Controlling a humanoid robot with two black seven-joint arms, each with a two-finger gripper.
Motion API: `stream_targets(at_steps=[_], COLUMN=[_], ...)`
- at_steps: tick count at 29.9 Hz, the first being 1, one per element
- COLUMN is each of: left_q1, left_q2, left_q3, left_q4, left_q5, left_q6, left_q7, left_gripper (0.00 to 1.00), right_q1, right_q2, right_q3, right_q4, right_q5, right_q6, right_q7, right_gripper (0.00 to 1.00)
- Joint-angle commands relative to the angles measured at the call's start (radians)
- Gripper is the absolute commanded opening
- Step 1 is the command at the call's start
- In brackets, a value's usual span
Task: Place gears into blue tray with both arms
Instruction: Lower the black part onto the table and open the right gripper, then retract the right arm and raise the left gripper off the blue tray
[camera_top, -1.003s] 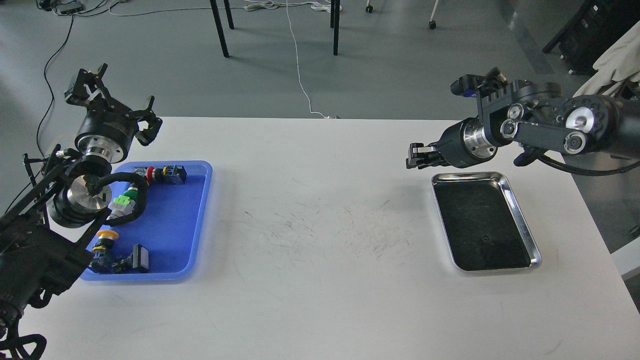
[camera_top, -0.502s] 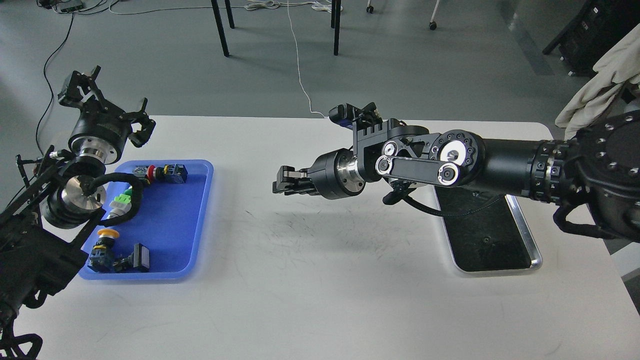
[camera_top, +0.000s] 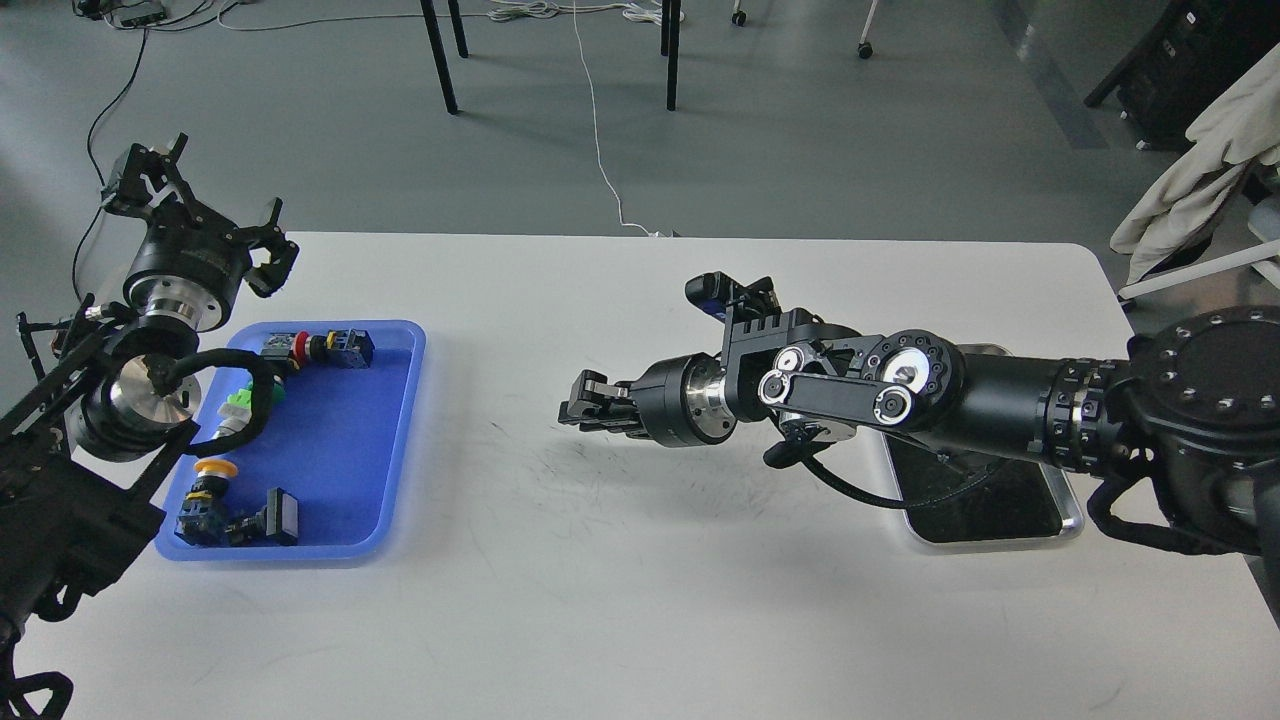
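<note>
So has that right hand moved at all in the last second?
Yes. The right hand has swung left, from just above the steel tray out over the table's middle, toward the blue tray.

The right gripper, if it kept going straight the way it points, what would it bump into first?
The right gripper points left across the white table, toward the blue tray. Only bare table shows between them, but the gripper's height and any slant are hard to judge, so I can't tell whether the table top or the tray's near rim would come first.

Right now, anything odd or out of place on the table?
Yes: the blue tray holds push-button switches, not gears; no gear is clearly visible anywhere. Dark scuff marks streak the table's middle. Nothing looks spilled or broken.
</note>
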Motion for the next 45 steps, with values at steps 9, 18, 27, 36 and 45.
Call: stream_targets(at_steps=[9,18,27,36,45], left_q1=[-0.004,-0.002,-0.007,-0.012,-0.07], left_q2=[-0.007,-0.004,-0.018,-0.018,-0.021], left_q3=[0.0,0.001,0.005,0.003,0.023], left_q4=[0.0,0.009,0.064,0.064,0.064], left_q5=[0.0,0.0,0.0,0.0,0.009], left_q6=[0.002,0.002,0.002,0.005,0.012], left_q7=[0.0,0.0,0.006,0.015,0.017], left_gripper=[0.98,0.98,0.98,0.98,0.98], right_q1=[-0.05,-0.048,-0.044,-0.053,-0.264], right_q2=[0.0,0.0,0.0,0.0,-0.257], right_q3=[-0.002,0.001,0.093,0.493,0.934], right_q4=[0.002,-0.007,-0.119,-0.222,-0.004], right_q5=[-0.004,-0.002,0.027,0.065,0.182], right_q6=[-0.022,-0.033,-0.048,-0.035,-0.005], right_q7=[-0.061,-0.06,-0.05,-0.049,-0.049], right_gripper=[0.21,0.63,0.91,0.94,0.94])
